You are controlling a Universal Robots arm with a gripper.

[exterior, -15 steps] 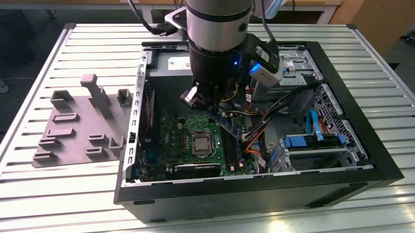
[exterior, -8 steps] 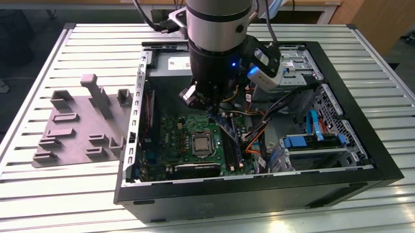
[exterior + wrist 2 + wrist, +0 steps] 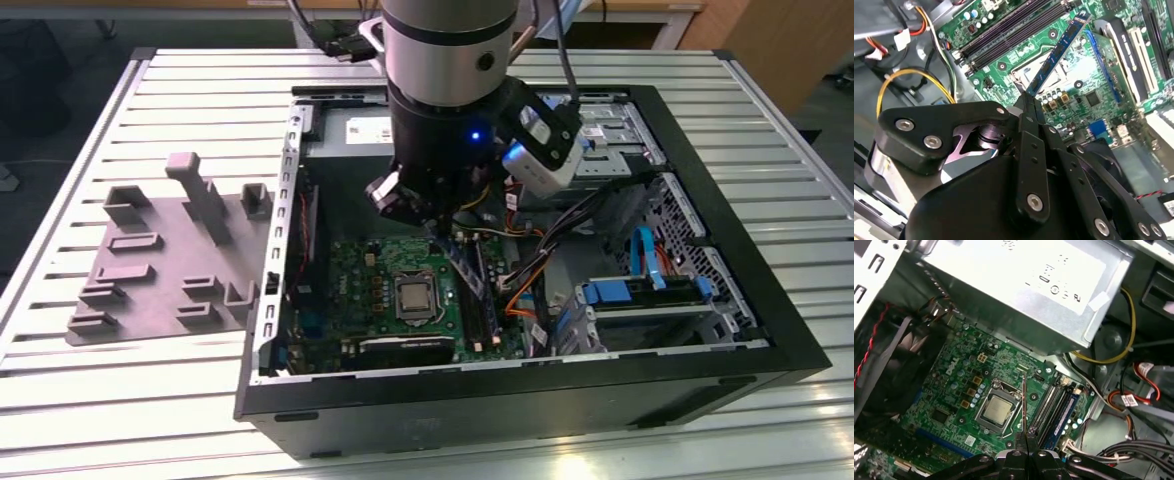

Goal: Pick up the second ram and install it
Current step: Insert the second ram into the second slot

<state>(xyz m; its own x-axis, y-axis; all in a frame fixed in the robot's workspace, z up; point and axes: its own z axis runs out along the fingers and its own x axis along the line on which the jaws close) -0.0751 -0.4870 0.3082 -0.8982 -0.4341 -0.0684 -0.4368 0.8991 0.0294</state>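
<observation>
In the exterior view the arm stands nearly upright over the open computer case (image 3: 534,400) on the slatted table (image 3: 134,400), with the grey tray (image 3: 160,270) lying outside the case on the exterior view's left. The gripper (image 3: 447,225) hangs low inside the case above the green board (image 3: 380,265). A dark slanting strip under it is probably the second ram (image 3: 462,262), though this angle leaves it unclear.

The second wrist view settles that. The fingers (image 3: 1026,107) are pinched narrow onto one end of the stick. The rest of it, blue with a row of chips, juts out free over the processor socket and touches nothing. Long dark slots (image 3: 1009,27) lie apart from it.

In the first wrist view the stick appears edge-on as a thin line between the processor (image 3: 996,410) and the slots. The silver power-supply box (image 3: 1019,290) lies beyond the board.
</observation>
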